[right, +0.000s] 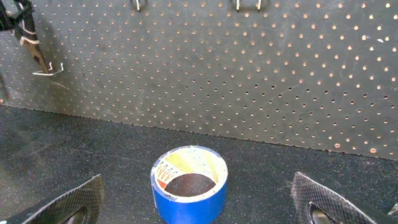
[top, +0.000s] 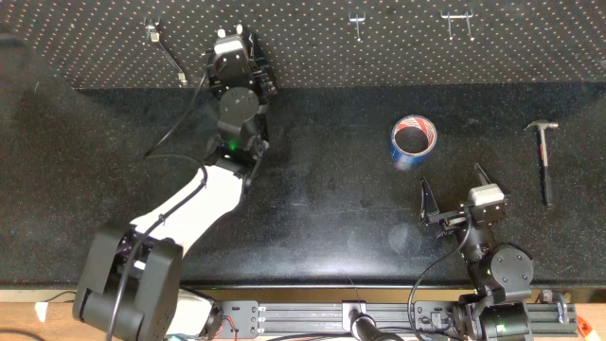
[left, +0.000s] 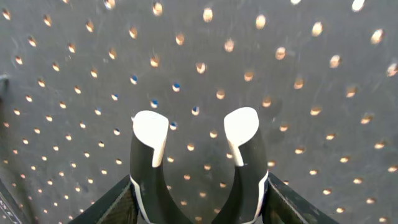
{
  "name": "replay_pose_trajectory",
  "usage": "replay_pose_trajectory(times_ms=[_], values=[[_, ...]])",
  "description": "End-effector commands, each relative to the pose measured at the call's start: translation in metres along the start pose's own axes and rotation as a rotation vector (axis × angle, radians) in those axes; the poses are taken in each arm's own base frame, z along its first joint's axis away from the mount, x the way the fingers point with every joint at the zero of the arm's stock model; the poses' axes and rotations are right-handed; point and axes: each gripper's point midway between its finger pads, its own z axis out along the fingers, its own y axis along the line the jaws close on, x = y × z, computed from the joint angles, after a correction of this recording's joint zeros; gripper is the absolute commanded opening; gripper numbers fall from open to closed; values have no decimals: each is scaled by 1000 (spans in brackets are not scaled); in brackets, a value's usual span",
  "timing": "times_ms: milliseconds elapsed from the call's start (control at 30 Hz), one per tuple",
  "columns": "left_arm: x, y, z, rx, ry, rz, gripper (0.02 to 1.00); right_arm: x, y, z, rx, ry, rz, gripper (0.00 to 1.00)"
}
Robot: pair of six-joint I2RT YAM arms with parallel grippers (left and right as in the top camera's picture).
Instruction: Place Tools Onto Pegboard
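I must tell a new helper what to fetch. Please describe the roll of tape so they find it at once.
On the black table below the pegboard, look at the right half. The roll of tape is round and blue; the hammer farther right is long and thin.

The tape roll (right: 189,183) stands, seemingly squarely, between right claw (top: 451,180) and pegboard (right: 249,81).

Pegboard (top: 312,47): dark, perforated, upright along the table's far edge. Two bare metal hooks (top: 358,21) sit on its right half.

Tape roll (top: 414,140): blue outside, pale core, lying flat with the hole up. It's on the table right of centre, apart from the board.

Hammer (top: 543,161): flat on the table at far right, head toward the pegboard, dark handle pointing away.

Dark slim tool (top: 170,59): slanted against the board's left part; type unclear.
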Motion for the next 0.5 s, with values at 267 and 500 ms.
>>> replay_pose_trajectory(times_ms=[267,500], values=[[17,0,10,-8,25,42,301,1,2,0,-6,-2,14,982],[17,0,10,-8,25,42,695,1,2,0,-6,-2,14,982]])
